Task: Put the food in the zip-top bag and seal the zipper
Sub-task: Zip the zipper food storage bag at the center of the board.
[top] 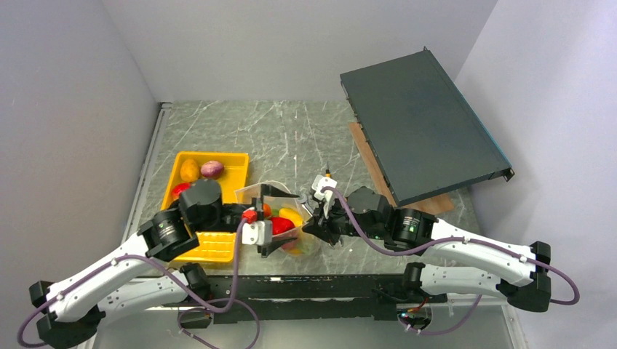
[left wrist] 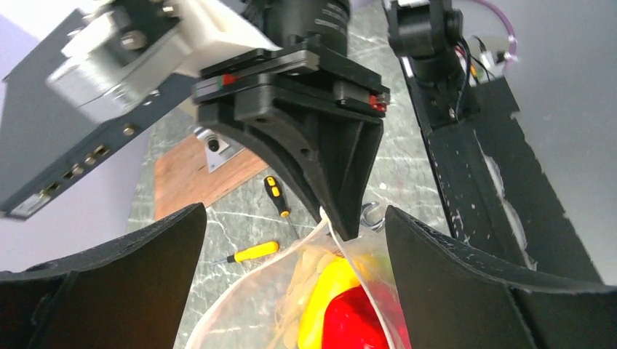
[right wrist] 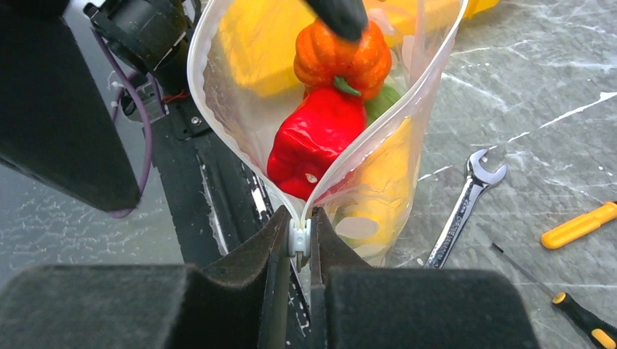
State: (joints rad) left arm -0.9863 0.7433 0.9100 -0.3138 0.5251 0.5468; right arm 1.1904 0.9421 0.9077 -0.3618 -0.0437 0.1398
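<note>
The clear zip-top bag (top: 278,193) stands open between my two grippers. In the right wrist view the bag (right wrist: 240,87) holds a red pepper (right wrist: 313,138), an orange ribbed piece (right wrist: 342,58) and a yellow pepper (right wrist: 378,174). My right gripper (right wrist: 299,218) is shut on the white zipper slider (right wrist: 299,238) at the near end of the mouth; the slider is hidden from above. My left gripper (left wrist: 295,218) is open, its fingers wide on either side of the bag (left wrist: 247,298). One of its fingertips (right wrist: 335,14) is over the orange piece.
The yellow tray (top: 218,247) on the left holds an orange-yellow piece (top: 190,169), a purple piece (top: 212,169) and a red one (top: 180,189). A steel wrench (right wrist: 466,207) and two screwdrivers (right wrist: 578,225) (right wrist: 582,313) lie beside the bag. A dark flat box (top: 422,131) leans at the back right.
</note>
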